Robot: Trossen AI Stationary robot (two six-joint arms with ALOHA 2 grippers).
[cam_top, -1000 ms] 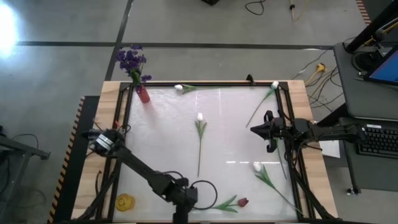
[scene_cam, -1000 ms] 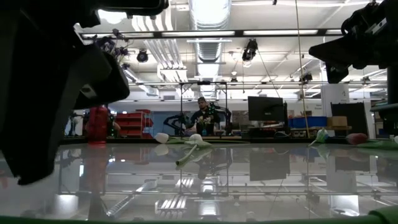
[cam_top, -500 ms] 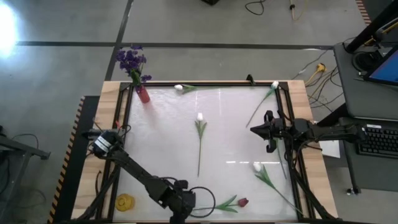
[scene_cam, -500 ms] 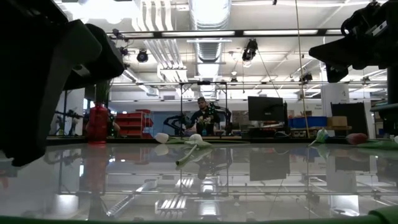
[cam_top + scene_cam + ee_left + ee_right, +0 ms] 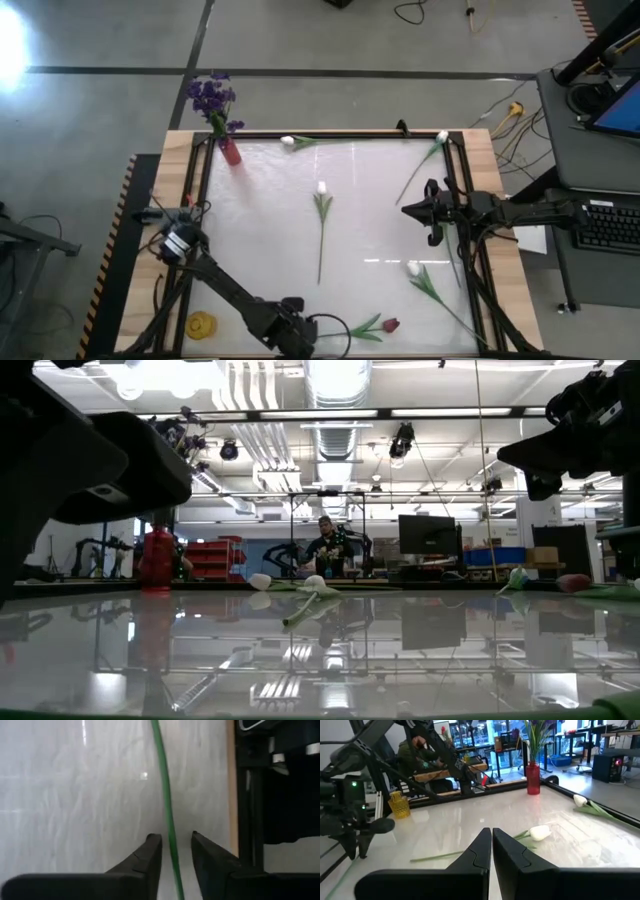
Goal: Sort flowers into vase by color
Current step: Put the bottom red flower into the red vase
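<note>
**Left gripper straddles the red tulip's stem at the table's near edge**

The left gripper (image 5: 176, 851) has its fingers slightly parted, one on each side of a green stem (image 5: 167, 810) that runs lengthwise between them; whether they pinch it is unclear. From above, the arm hides the stem's end. The red tulip (image 5: 389, 325) lies flat, blossom pointing right. The right gripper (image 5: 491, 841) hovers closed over the table's right side.

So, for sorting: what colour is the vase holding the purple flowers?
Red vase, clearest in the high view.
</note>
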